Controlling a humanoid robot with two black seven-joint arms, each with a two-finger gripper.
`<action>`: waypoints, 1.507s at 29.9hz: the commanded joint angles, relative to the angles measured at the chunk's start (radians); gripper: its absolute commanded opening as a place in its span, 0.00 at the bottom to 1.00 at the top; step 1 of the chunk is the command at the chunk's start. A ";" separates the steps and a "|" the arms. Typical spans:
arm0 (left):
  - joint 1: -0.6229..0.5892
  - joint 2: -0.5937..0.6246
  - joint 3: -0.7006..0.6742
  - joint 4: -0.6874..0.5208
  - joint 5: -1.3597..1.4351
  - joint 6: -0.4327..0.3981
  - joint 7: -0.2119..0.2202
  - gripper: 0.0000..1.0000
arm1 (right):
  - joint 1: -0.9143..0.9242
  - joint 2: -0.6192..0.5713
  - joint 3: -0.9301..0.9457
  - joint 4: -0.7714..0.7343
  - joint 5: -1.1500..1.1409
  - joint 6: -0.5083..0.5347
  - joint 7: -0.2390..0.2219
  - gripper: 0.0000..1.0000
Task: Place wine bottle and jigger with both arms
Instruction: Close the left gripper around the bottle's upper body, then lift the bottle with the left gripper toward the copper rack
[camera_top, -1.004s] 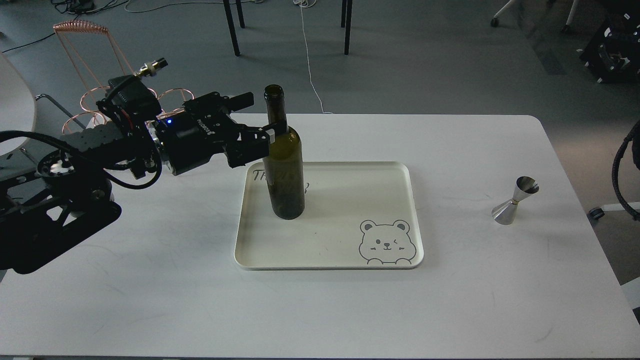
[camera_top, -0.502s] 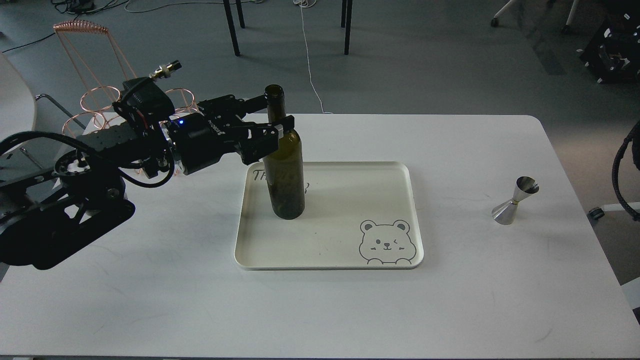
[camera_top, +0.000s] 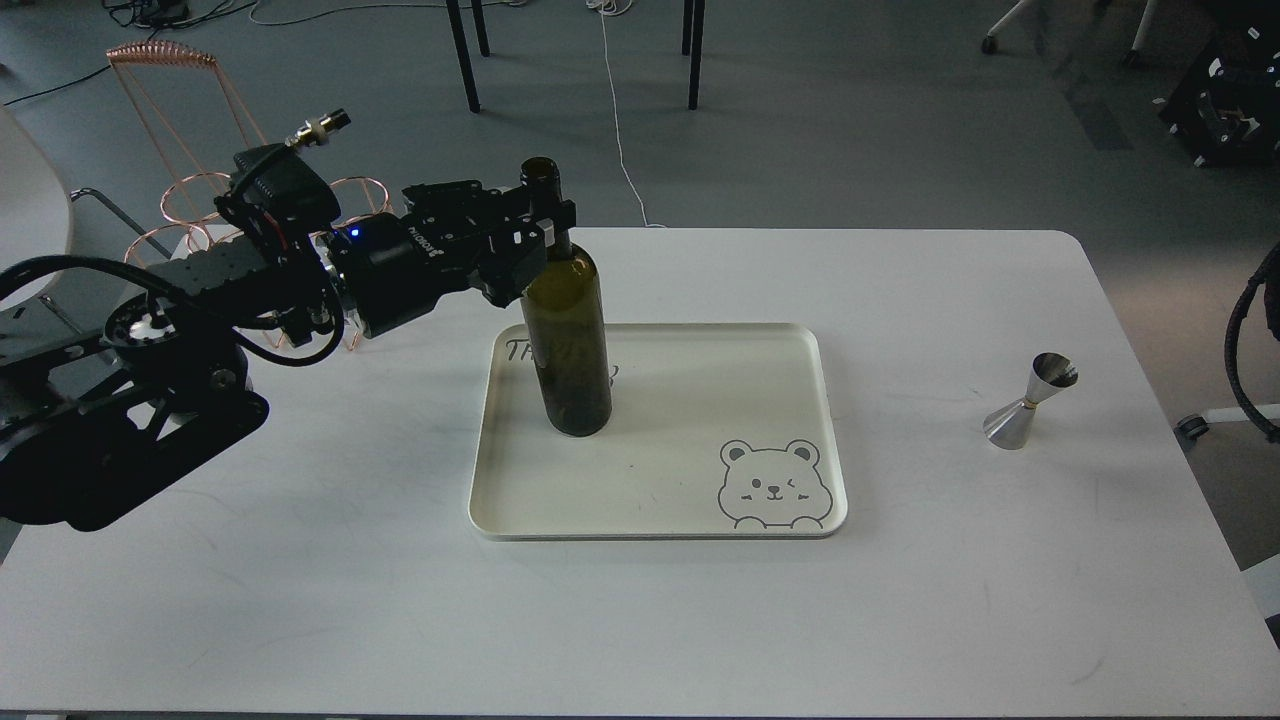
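The wine bottle (camera_top: 570, 340) is dark olive-green and stands at the left of a cream tray (camera_top: 700, 400) with a bear drawing. Its neck leans slightly left. My left gripper (camera_top: 545, 228) reaches in from the left and is shut on the bottle's neck just above the shoulder. The jigger (camera_top: 1030, 400), small and shiny steel, stands upright on the white table (camera_top: 900, 620) far to the right, well apart from the tray. Only a black cable of my right arm (camera_top: 1250, 340) shows at the right edge. Its gripper is out of view.
A copper wire rack (camera_top: 190, 190) stands at the table's back left corner, behind my left arm. Chair legs (camera_top: 465, 60) and floor cables lie beyond the table's far edge.
My left gripper's fingers slid forward around the bottle's neck and closed on it. The bottle's top has shifted slightly left and up. The jigger has not moved.
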 joint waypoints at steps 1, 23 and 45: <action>-0.010 -0.006 0.002 0.000 -0.001 -0.001 0.004 0.43 | 0.003 0.000 -0.001 0.000 0.000 0.001 0.000 0.97; -0.016 0.041 -0.009 -0.015 -0.007 0.002 0.004 0.14 | 0.003 -0.003 -0.001 -0.004 -0.002 0.001 0.000 0.97; -0.217 0.333 -0.082 0.230 -0.069 -0.028 -0.065 0.13 | 0.014 -0.002 -0.003 -0.020 -0.002 0.004 0.000 0.97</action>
